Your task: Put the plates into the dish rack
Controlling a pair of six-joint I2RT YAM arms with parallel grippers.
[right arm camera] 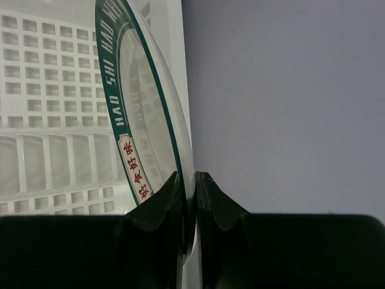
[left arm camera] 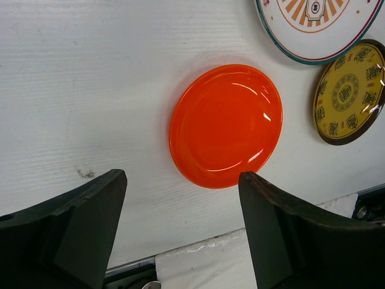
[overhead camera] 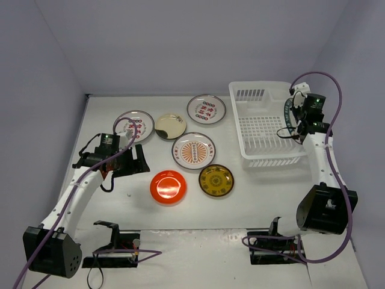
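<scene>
My right gripper [overhead camera: 296, 122] is shut on the rim of the blue-green-rimmed plate [overhead camera: 288, 114] and holds it on edge over the right side of the white dish rack [overhead camera: 274, 160]. In the right wrist view the fingers [right arm camera: 180, 192] pinch the plate [right arm camera: 144, 114] with the rack [right arm camera: 54, 120] behind it. My left gripper [overhead camera: 139, 161] is open and empty, just left of the red-orange plate [overhead camera: 168, 186]. In the left wrist view the gripper [left arm camera: 181, 180] sits near that plate [left arm camera: 225, 125]. The other plates lie flat on the table.
On the table lie a yellow-brown plate [overhead camera: 216, 180], a cream plate [overhead camera: 170, 126], and three white red-patterned plates [overhead camera: 194, 150] [overhead camera: 133, 125] [overhead camera: 206, 108]. Grey walls close in the left, back and right. Two black stands sit at the near edge.
</scene>
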